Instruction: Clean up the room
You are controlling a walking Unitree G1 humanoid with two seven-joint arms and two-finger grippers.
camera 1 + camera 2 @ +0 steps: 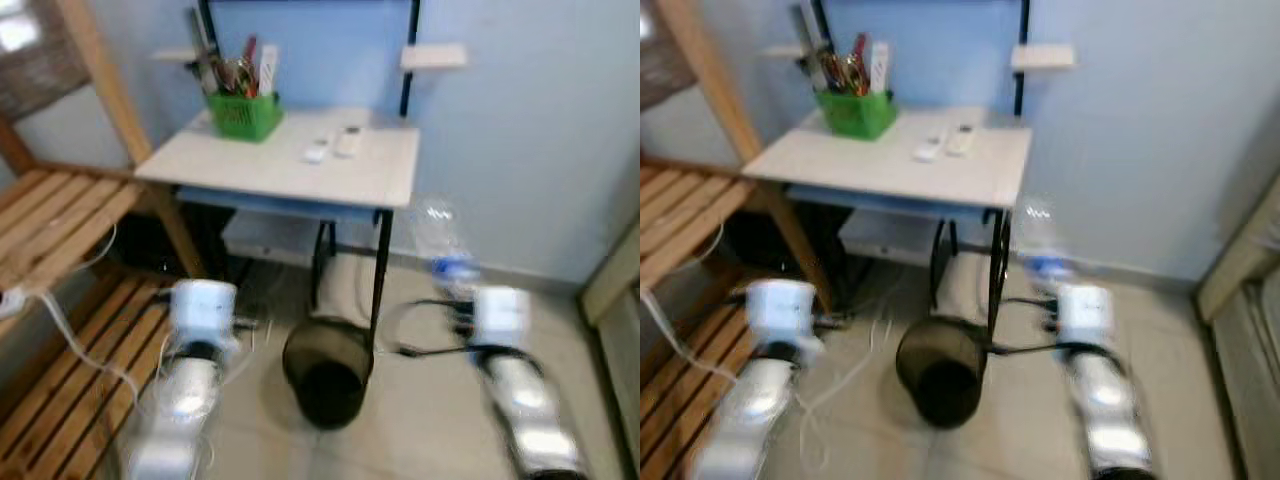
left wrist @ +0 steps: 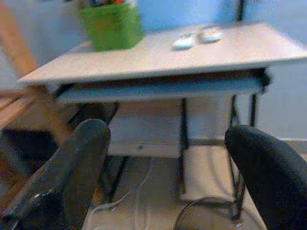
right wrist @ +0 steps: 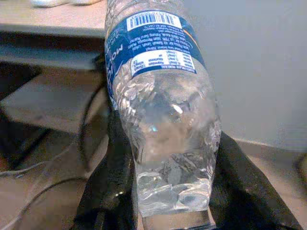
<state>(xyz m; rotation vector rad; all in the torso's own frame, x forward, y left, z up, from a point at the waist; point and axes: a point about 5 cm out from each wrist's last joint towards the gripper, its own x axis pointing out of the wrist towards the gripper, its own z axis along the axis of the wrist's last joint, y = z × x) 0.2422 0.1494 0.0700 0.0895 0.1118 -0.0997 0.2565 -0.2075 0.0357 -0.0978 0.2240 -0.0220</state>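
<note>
Right pincer (image 3: 158, 201) clamped on clear water bottle (image 3: 160, 120) | left pincer (image 2: 168, 177) wide open, empty | step: carrying to black mesh bin (image 1: 325, 375) | next: release above it

White desk (image 1: 280, 165) against blue wall, green pen holder (image 1: 243, 112), two remotes (image 1: 335, 146), wooden slatted shelf (image 1: 50, 215)

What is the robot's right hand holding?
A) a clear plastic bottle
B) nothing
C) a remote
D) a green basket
A: the right hand is closed around a clear bottle with a blue label, its black fingers on either side.
</note>
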